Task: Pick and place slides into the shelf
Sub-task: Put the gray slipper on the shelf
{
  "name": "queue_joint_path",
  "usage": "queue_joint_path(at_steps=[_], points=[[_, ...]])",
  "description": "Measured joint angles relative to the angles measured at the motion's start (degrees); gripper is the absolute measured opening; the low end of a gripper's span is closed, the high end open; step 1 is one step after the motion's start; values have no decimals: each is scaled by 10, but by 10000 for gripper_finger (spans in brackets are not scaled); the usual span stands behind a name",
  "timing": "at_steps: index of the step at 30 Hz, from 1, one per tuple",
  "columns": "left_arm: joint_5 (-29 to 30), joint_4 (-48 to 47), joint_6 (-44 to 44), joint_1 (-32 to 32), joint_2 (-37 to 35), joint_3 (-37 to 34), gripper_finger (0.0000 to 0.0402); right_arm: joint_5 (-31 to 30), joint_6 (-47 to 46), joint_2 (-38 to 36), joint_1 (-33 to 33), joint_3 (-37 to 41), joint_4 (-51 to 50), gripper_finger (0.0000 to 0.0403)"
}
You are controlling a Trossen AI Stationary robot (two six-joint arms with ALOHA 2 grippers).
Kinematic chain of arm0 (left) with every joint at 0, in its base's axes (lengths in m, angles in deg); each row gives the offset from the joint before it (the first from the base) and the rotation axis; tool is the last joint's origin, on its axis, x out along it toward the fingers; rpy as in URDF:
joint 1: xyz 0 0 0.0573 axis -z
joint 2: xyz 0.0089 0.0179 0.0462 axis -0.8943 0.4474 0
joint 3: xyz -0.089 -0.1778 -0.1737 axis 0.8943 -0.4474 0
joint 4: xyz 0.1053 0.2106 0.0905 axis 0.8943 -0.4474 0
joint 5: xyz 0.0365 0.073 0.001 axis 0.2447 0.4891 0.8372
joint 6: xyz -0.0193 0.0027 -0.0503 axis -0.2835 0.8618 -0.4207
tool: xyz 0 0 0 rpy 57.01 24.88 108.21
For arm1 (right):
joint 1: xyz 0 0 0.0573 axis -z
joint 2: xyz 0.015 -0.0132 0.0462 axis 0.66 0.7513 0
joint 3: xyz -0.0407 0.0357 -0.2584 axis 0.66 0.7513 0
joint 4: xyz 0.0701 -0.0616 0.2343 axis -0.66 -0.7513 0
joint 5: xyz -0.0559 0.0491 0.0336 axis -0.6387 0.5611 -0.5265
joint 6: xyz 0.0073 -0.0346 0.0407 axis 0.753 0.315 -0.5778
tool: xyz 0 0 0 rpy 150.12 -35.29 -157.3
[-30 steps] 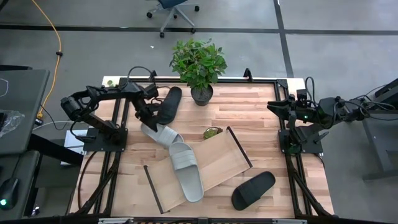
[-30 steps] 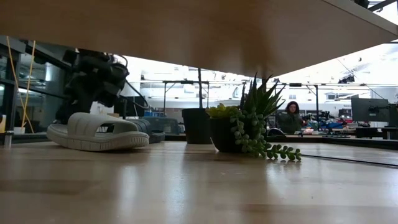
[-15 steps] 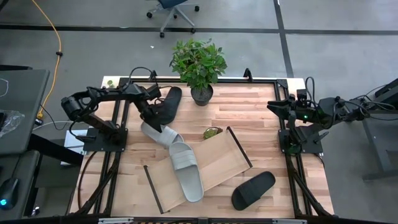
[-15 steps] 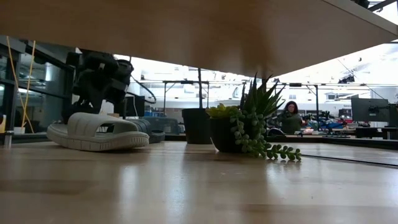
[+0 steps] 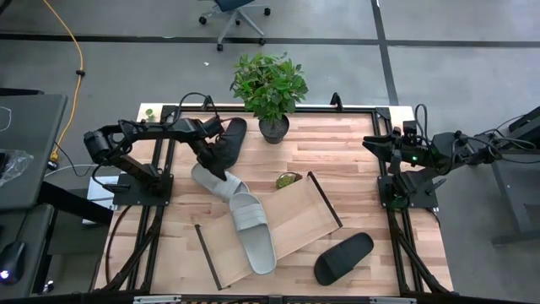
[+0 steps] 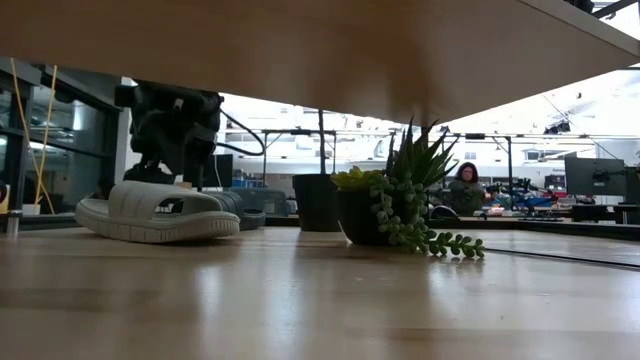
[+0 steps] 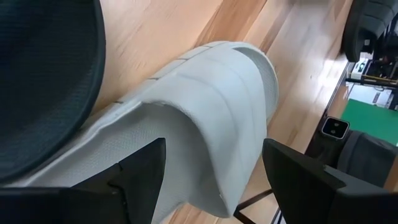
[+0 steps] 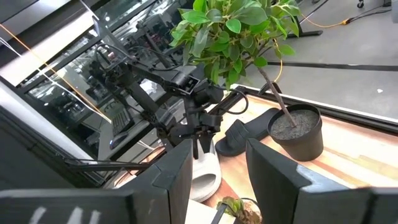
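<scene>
High view: left gripper [image 5: 218, 168] over a grey slide [image 5: 218, 181] lying diagonally beside the shelf [image 5: 295, 221]; another grey slide [image 5: 253, 231] lengthwise across the shelf's edge.

Low view: grey slide [image 6: 158, 212] flat on the table [image 6: 320, 300], long side facing the camera.

Left wrist view: fingers [image 7: 140, 171] spread wide, straddling the grey strap [image 7: 217, 118], holding nothing.

Right wrist view: right gripper [image 8: 214, 168] parted, empty, parked at the table edge.

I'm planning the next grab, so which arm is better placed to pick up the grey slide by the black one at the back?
Left. Its gripper hovers over that grey slide, fingers open astride the strap. The right gripper waits far across the table.
</scene>
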Motion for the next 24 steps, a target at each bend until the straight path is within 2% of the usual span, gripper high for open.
queue_joint_path(at_steps=[12, 24], points=[[1, 5, -13, 10, 0, 0, 255, 0, 5, 0, 0, 0, 0, 141], [-13, 22, -12, 8, 31, 0, 255, -3, 10, 0, 0, 0, 0, 141]])
